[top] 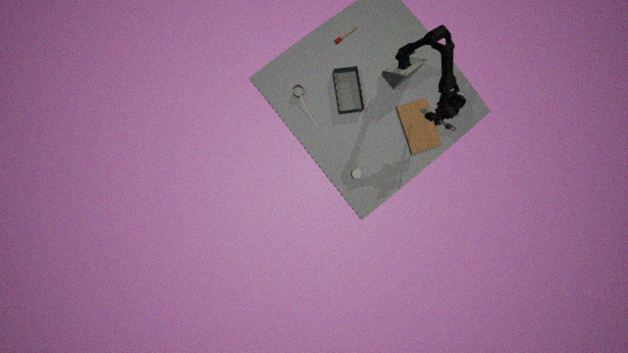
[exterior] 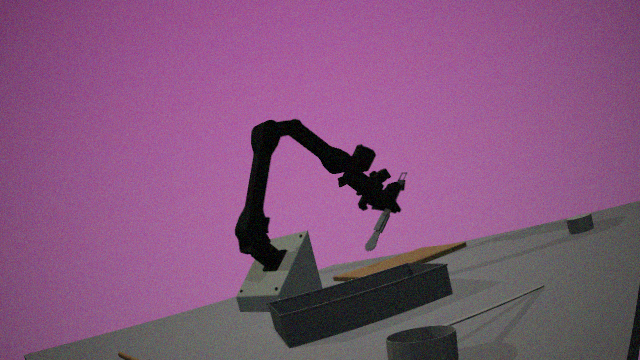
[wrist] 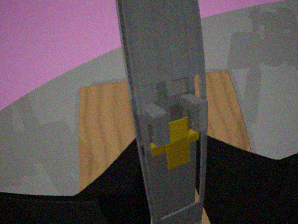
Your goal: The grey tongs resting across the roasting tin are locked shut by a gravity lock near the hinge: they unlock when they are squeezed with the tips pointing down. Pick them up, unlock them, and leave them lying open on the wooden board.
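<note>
My gripper (top: 440, 121) (exterior: 395, 199) is shut on the grey tongs (top: 450, 127) (exterior: 382, 221) (wrist: 160, 45) and holds them in the air above the wooden board (top: 417, 133) (exterior: 400, 262) (wrist: 104, 120). In the exterior view the tongs slope steeply, rounded tips low and the looped end high. In the wrist view the yellow lock piece (wrist: 178, 145) sits right up against two grey lugs, near the middle of the picture. The tongs' arms look close together; whether they are unlocked I cannot tell. The roasting tin (top: 362, 98) (exterior: 360, 307) holds no tongs.
A round pan (top: 293, 91) (exterior: 422, 346) with a long thin handle stands beyond the tin. A red-headed brush (top: 339, 40) lies near the table's far edge. A pale round block (top: 356, 174) (exterior: 580, 224) stands near the table's corner. The arm's wedge base (exterior: 255, 304) is beside the tin.
</note>
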`<state>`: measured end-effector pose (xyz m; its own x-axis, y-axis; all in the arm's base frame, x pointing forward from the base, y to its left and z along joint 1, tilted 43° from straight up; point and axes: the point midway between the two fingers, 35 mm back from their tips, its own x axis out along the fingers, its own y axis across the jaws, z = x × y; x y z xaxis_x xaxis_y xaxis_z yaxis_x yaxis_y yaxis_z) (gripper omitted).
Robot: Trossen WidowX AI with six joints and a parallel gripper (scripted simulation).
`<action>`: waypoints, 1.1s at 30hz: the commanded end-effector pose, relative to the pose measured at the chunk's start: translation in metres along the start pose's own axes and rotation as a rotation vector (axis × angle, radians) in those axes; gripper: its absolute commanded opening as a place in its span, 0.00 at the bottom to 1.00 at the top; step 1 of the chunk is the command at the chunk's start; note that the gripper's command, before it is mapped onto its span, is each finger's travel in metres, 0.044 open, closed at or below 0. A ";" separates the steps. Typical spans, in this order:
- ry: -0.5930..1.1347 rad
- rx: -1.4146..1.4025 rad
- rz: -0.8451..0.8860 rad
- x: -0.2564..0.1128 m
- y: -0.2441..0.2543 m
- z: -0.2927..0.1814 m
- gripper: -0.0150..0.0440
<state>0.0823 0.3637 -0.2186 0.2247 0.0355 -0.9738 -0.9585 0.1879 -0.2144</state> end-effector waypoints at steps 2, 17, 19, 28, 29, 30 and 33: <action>-0.071 0.000 -0.005 -0.009 -0.001 0.005 0.00; -0.284 0.004 -0.011 -0.039 -0.005 0.003 0.00; -0.312 0.005 -0.013 -0.044 -0.005 0.002 0.00; -0.437 0.009 -0.018 -0.067 -0.009 -0.003 0.00; -0.444 0.010 -0.019 -0.069 -0.009 -0.004 0.00; -0.446 0.010 -0.019 -0.069 -0.009 -0.004 0.00; -0.446 0.010 -0.019 -0.069 -0.009 -0.004 0.00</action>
<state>0.0741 0.3528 -0.1537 0.2922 0.4359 -0.8512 -0.9537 0.1995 -0.2252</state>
